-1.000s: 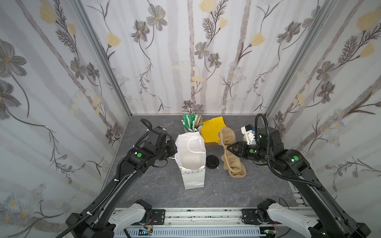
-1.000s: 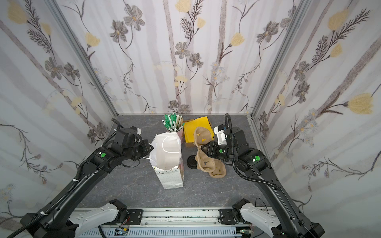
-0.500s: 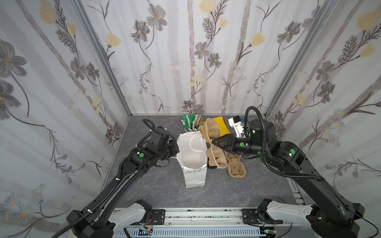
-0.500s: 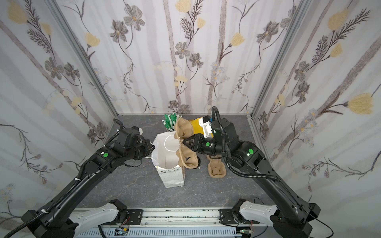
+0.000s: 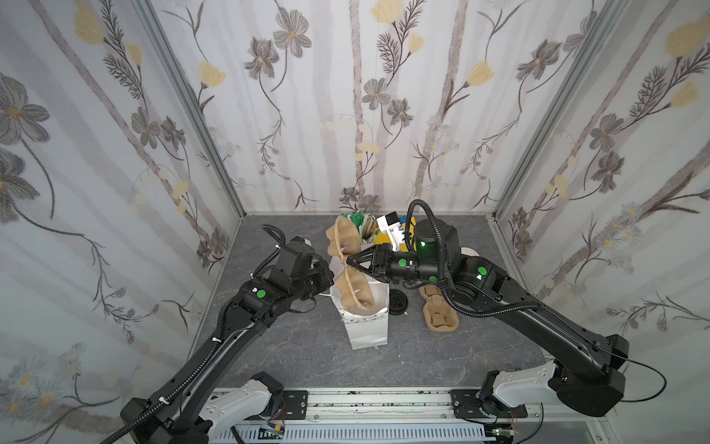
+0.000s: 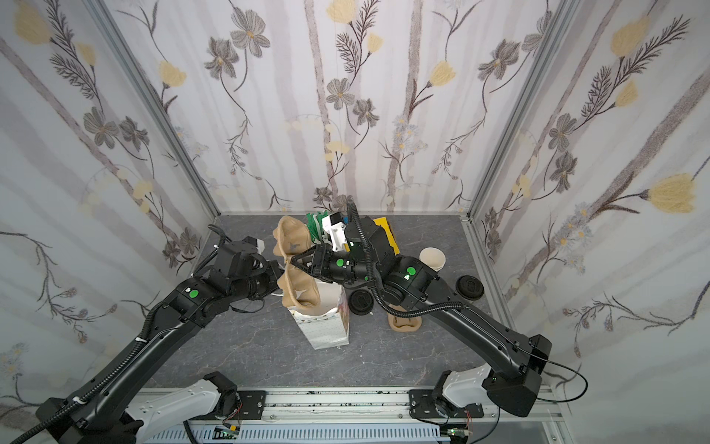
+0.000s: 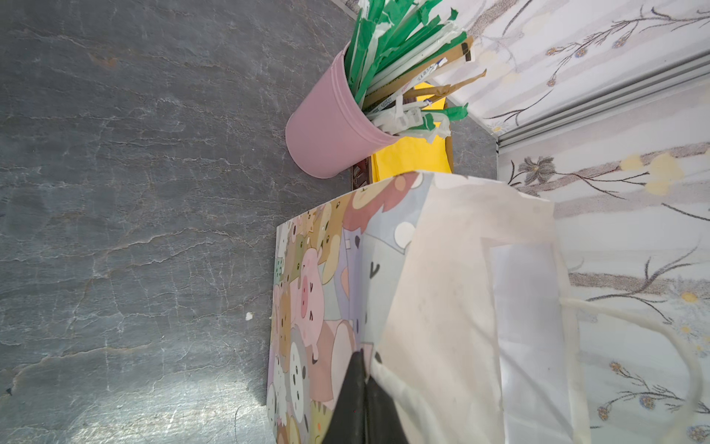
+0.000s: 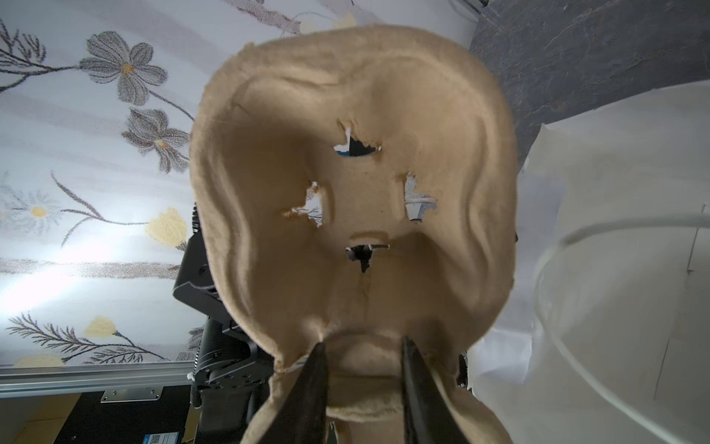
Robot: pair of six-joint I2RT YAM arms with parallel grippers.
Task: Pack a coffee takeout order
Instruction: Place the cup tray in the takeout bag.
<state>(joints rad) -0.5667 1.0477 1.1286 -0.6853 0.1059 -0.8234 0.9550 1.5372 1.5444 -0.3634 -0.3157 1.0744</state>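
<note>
My right gripper (image 5: pixel 349 262) (image 8: pixel 361 346) is shut on the narrow middle of a tan pulp cup carrier (image 5: pixel 347 280) (image 6: pixel 297 284) (image 8: pixel 353 192). The carrier stands on edge, its lower half at the mouth of the white paper bag (image 5: pixel 369 330) (image 6: pixel 326 330). My left gripper (image 5: pixel 327 286) (image 7: pixel 363 369) is shut on the bag's left rim; the bag's cartoon-printed side (image 7: pixel 315 300) shows in the left wrist view. Yellow napkins (image 6: pixel 388 230) (image 7: pixel 411 157) lie at the back, partly hidden by the right arm.
A pink cup (image 7: pixel 330 130) of wrapped straws and sticks stands behind the bag. More tan carriers (image 5: pixel 438 313) lie right of the bag, with a black lid (image 5: pixel 397 303) between. A cream-lined cup (image 6: pixel 432 259) and another black lid (image 6: pixel 468 286) sit at the right wall.
The right arm has lifted a carrier off the pile on the table and swung it left to the bag's mouth. The left gripper has kept its hold on the bag's rim.
</note>
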